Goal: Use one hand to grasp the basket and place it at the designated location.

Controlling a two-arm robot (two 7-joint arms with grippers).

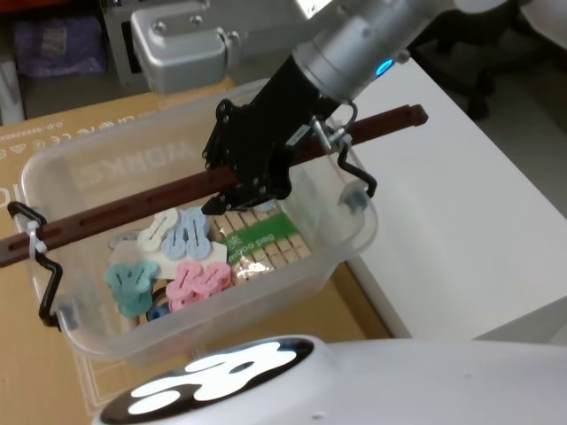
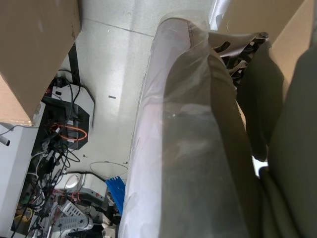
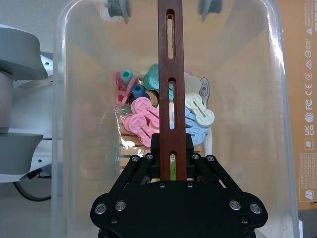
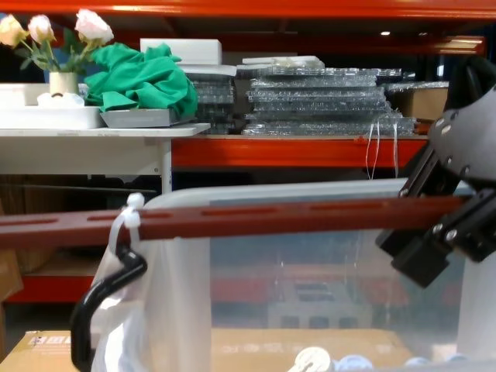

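My right claw (image 1: 252,190) is clamped shut on the brown bar (image 1: 133,208) that spans the basket (image 1: 266,292) as a handle. I hold it nearer the end toward the white desk (image 1: 461,195) than the middle. The basket is over the cardboard box (image 1: 89,124), reaching to the box's right edge just beside the desk. I cannot tell whether it has left the box.

My worry is tilt: gripped off-centre, the far end could sag and the bar twist in the claw. The bar hangs on black hooks (image 1: 44,283) and a white tie, which might slip under a jerk.

Inside lie loose pink clips (image 1: 199,282), with blue, white and teal ones, and a pack of wooden pegs (image 1: 266,243). All of these would slide if the basket tips.
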